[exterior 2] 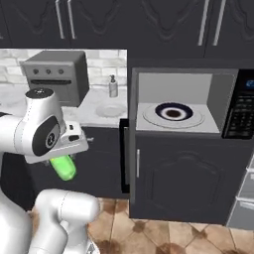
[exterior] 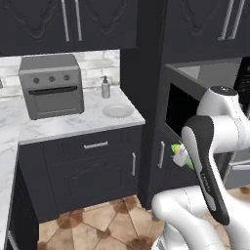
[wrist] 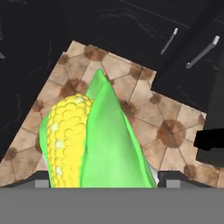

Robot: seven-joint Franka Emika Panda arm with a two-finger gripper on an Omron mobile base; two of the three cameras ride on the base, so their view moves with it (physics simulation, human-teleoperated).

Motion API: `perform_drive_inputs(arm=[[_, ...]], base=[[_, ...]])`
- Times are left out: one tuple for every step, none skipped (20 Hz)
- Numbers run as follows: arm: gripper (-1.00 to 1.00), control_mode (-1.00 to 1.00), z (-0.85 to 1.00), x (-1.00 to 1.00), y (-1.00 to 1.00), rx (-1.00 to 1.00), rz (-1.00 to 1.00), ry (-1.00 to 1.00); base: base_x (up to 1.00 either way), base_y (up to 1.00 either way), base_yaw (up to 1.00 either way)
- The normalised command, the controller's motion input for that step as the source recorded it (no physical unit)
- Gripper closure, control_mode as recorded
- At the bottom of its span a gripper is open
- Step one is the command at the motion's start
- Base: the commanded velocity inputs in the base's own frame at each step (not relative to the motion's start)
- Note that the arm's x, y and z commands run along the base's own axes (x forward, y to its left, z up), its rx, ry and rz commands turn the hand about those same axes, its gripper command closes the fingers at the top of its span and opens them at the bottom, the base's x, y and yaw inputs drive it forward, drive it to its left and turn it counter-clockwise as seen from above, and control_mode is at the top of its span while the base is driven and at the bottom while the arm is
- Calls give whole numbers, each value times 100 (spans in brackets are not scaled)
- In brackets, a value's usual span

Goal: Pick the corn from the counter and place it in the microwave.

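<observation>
My gripper [exterior 2: 66,158] is shut on the corn [exterior 2: 63,167], a bright green husk with yellow kernels showing [wrist: 68,135]. It hangs in the air over the tiled floor, below counter height and in front of the dark lower cabinets. In the left base view the corn [exterior: 188,164] peeks out from behind my forearm, at the gripper [exterior: 180,155]. The black microwave [exterior 2: 181,99] stands open to the right, with its light grey interior and the dark-ringed turntable plate [exterior 2: 173,113] bare. The marble counter [exterior: 73,124] lies to the left.
On the counter stand a grey three-knob toaster oven [exterior: 51,85], a soap dispenser [exterior: 105,88] and a round plate [exterior: 117,111]. The microwave's keypad [exterior 2: 240,116] is on its right side. Its swung-open door [exterior: 179,108] juts out near my arm.
</observation>
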Motion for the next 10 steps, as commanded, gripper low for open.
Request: perform_drive_inputs(arm=[[100, 100, 0, 0, 0, 0, 0, 0], [100, 100, 0, 0, 0, 0, 0, 0], [100, 100, 0, 0, 0, 0, 0, 0], [100, 100, 0, 0, 0, 0, 0, 0], [100, 100, 0, 0, 0, 0, 0, 0], [100, 100, 0, 0, 0, 0, 0, 0], [100, 100, 0, 0, 0, 0, 0, 0], [100, 100, 0, 0, 0, 0, 0, 0], [100, 100, 0, 0, 0, 0, 0, 0], [100, 100, 0, 0, 0, 0, 0, 0]], base=[[-100, 14, -21], [-100, 14, -21], [-100, 8, -23], [-100, 1, -24], [-100, 0, -26], [-100, 0, -28], [-100, 0, -29], [-100, -9, -32], [-100, -40, -33], [-37, -86, -24]])
